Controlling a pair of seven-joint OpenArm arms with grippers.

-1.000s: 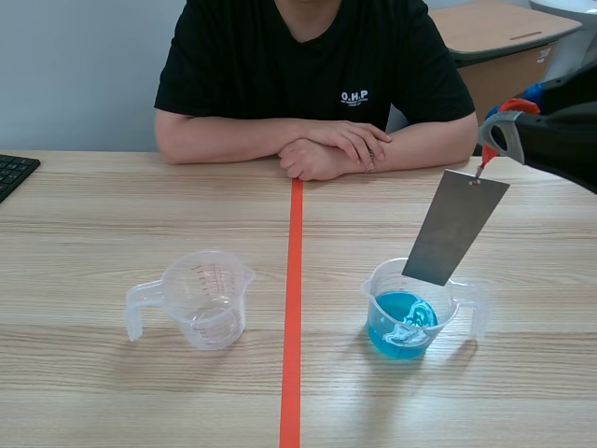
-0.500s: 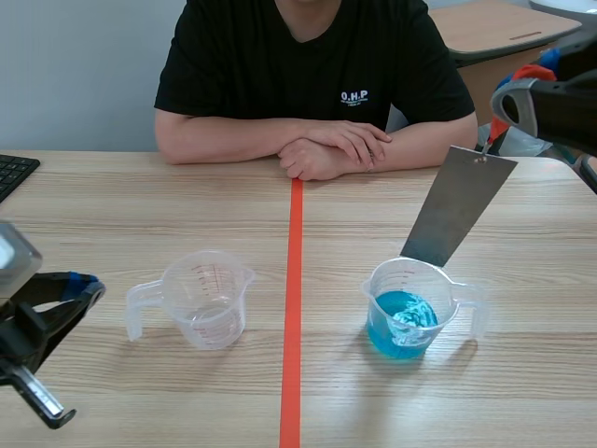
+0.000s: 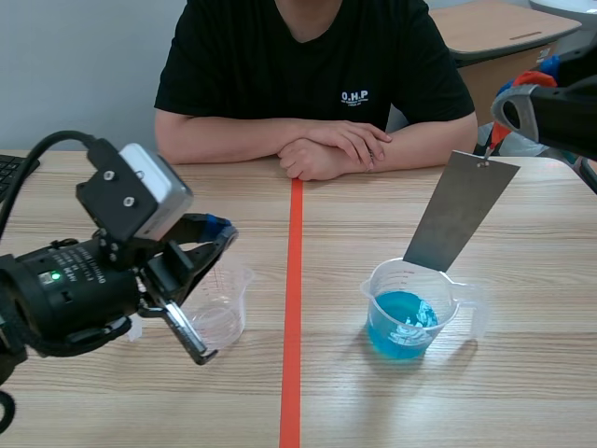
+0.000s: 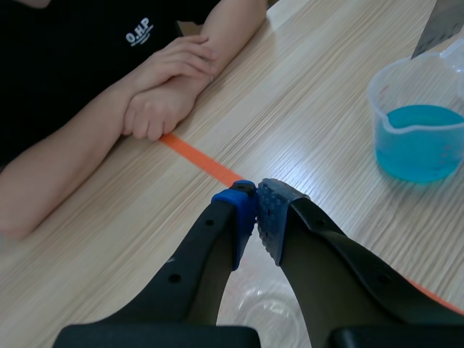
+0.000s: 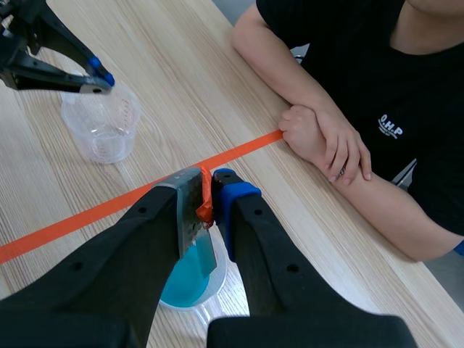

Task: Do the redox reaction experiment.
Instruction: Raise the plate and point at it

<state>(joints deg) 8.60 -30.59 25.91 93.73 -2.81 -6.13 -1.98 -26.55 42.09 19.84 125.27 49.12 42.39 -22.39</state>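
A clear beaker of blue liquid (image 3: 408, 315) stands right of the orange line. Over it hangs a grey metal plate (image 3: 462, 213), tilted, with its lower edge at the beaker's far rim. My right gripper (image 3: 492, 140) is shut on the red tag at the plate's top; in the right wrist view the gripper (image 5: 206, 190) holds the plate (image 5: 197, 228) edge-on above the blue beaker (image 5: 190, 283). My left gripper (image 3: 220, 230) is shut on nothing, just above the empty clear beaker (image 3: 224, 319), which it partly hides. The left gripper's (image 4: 257, 210) pads meet over that empty beaker (image 4: 262, 319).
A person in a black shirt sits across the table with folded hands (image 3: 326, 149) resting near the far end of the orange tape line (image 3: 292, 308). A black keyboard's corner (image 3: 11, 168) lies at the far left edge. The blue beaker (image 4: 420, 123) stands to the right of my left gripper.
The left arm has come in from the low left and risen to hover over the empty beaker. The right gripper has lifted the plate slightly up and to the right.
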